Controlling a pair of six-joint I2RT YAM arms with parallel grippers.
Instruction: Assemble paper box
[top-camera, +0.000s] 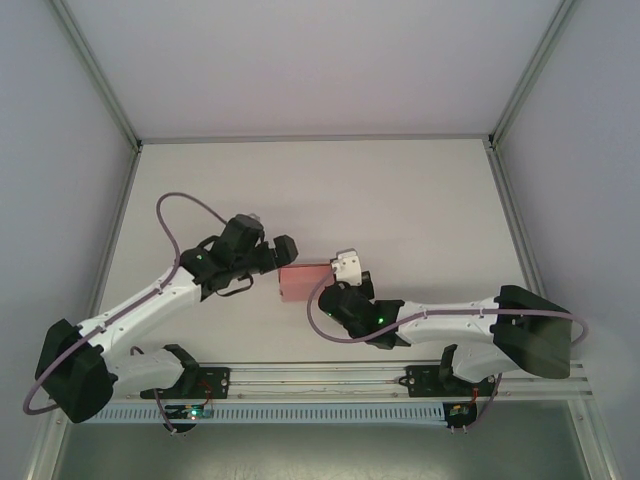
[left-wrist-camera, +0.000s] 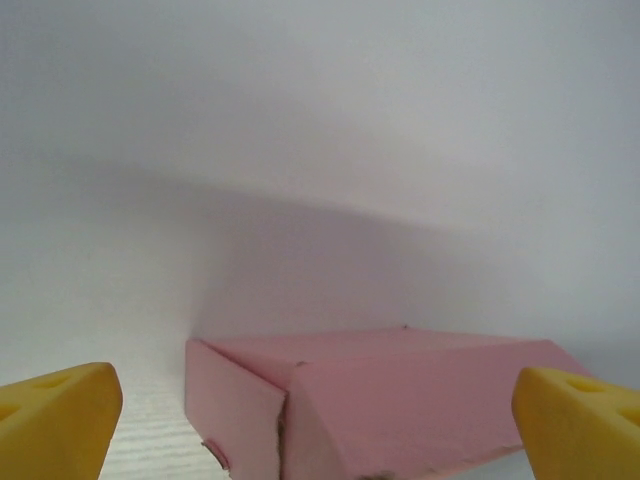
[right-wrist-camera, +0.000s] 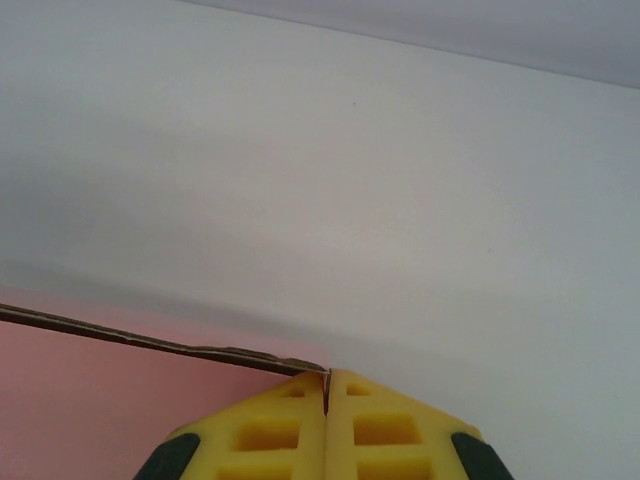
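Pink card is making up the paper box (top-camera: 303, 282), which is lying folded into a low rectangular shape around the middle of the white desk (top-camera: 300, 190), somewhat closer to the near edge than to the far one and well away from both side edges. The left gripper (top-camera: 285, 260) is hovering just at the box's left end with its claw spread wide. From the left wrist, its yellow fingers (left-wrist-camera: 60, 415) are standing far apart at the bottom corners, with the box between them and touching neither. An end panel is showing a creased seam on the left. The right gripper (top-camera: 335, 275) is sitting at the box's right edge. From the right wrist, its yellow fingertips (right-wrist-camera: 300, 400) are pressing together, pinching the thin brown-edged rim of a pink wall.
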